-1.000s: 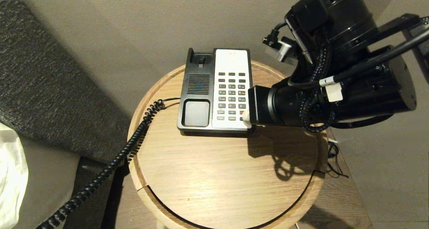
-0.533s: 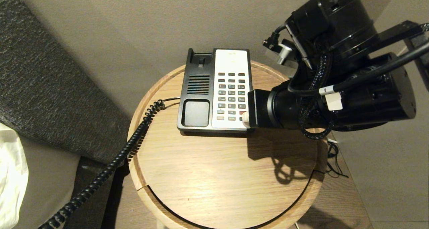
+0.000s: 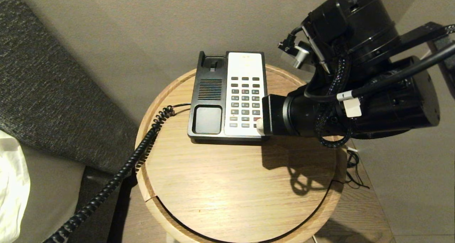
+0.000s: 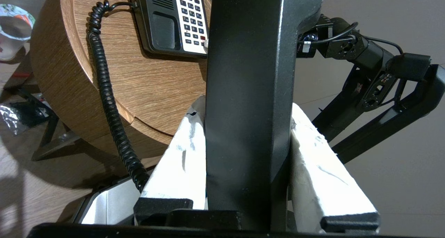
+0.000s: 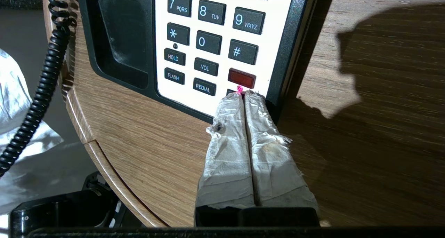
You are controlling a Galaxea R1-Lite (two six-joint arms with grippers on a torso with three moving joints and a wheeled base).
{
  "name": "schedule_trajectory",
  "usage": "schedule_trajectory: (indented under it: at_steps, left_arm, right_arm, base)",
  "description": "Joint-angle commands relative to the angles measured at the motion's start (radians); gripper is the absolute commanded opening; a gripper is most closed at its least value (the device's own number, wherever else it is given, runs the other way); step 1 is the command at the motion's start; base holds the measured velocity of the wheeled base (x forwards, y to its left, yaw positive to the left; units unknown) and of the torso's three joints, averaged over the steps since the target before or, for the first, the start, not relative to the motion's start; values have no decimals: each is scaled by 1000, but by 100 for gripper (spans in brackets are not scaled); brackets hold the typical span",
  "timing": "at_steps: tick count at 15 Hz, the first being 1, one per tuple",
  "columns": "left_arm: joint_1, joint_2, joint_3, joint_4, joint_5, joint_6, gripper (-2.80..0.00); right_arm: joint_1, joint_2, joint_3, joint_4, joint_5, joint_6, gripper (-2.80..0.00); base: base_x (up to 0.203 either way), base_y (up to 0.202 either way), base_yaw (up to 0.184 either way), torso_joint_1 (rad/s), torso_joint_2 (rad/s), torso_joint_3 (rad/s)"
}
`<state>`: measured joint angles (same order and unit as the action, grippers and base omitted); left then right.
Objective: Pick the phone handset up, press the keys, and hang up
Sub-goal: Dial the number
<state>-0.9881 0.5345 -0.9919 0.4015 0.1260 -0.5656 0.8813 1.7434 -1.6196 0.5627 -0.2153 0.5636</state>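
On the round wooden tabletop (image 3: 231, 186), the phone base (image 3: 209, 118) sat toward the far edge, and I take that base as my landmark. My right end effector (image 5: 245, 93) reached in from the base's right side with its two taped fingers (image 5: 226, 140) pressed together, gripping nothing, their tips resting at the bottom row of the keys (image 3: 245, 101), just below the red key (image 5: 242, 78). My left end effector (image 4: 245, 144) hung off the base's near-left side, beyond the tabletop's rim, its padded fingers part-way open and clamped on either flank of the phone handset (image 4: 248, 85), which stood upright between them, away from its empty cradle (image 3: 209, 119). The coiled cord (image 3: 117, 179) ran from the base's left edge down over the tabletop's rim toward that held receiver. I judged the handset to be stiff, fairly light and glossy, so liable to slip or twist; a grip across its straight middle shank, as I had it, seemed the safest place. The cord would likely tug springily when stretched. The keys looked small and close-set, needing a light, narrow, straight-down push.
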Motion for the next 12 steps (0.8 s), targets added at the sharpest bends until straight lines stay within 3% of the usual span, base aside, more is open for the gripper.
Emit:
schedule_trajectory:
  at_steps: [1,4,12]
  left_arm:
    - [0,0,1,2,1,-4,-280]
    - [0,-1,4,2,1,-4,-280]
    - [0,-6,14,3,3,-4,-280]
  right_arm:
    - [1,8,3,-33,-2,2,-280]
    - [0,-12,-19,-84,2,4,-280]
    - [-1,-160,-55,-18,-3,9,-280]
  base:
    - [0,0,0,0,0,0]
    - [0,0,0,0,0,0]
    - [0,0,0,0,0,0]
